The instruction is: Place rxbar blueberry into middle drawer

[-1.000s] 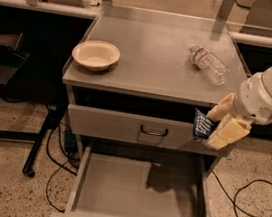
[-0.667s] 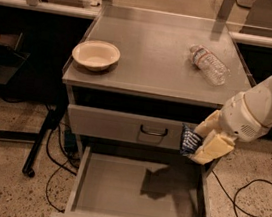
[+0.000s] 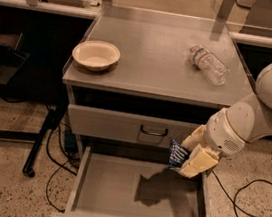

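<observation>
My gripper (image 3: 184, 160) is shut on the rxbar blueberry (image 3: 175, 154), a dark navy bar with white print held upright between the cream fingers (image 3: 198, 162). It hangs above the back right part of the open middle drawer (image 3: 114, 193), whose grey floor is bare. The white arm reaches in from the right.
A cream bowl (image 3: 96, 54) sits on the cabinet top at the left, and a clear plastic water bottle (image 3: 208, 65) lies at the right. The top drawer front with a dark loop handle (image 3: 154, 131) is closed. Cables lie on the floor at both sides.
My gripper has moved left and down with the bar, from beside the cabinet's right edge to over the open drawer's back right part.
</observation>
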Controlling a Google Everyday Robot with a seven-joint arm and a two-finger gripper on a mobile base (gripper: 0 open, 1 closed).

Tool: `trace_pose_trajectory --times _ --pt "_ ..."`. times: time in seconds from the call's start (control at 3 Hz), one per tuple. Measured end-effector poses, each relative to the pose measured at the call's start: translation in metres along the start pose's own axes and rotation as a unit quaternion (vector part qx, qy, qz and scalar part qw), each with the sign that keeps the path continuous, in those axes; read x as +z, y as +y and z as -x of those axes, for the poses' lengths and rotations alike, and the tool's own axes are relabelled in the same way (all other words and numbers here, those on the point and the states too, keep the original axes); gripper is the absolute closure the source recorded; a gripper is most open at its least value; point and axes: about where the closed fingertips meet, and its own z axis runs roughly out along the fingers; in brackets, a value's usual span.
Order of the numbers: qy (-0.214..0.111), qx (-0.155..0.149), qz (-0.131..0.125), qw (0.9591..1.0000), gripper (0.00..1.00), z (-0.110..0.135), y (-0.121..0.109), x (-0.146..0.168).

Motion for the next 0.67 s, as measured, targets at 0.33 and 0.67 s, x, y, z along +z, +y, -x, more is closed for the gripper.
trace_pose_trajectory --times 0.33,0.67 --pt "-0.019 0.020 0.010 0.9996 1.00 -0.004 0.002 0.042" --pt "-0.050 0.046 0.001 0.9977 1.00 -0.007 -0.006 0.098"
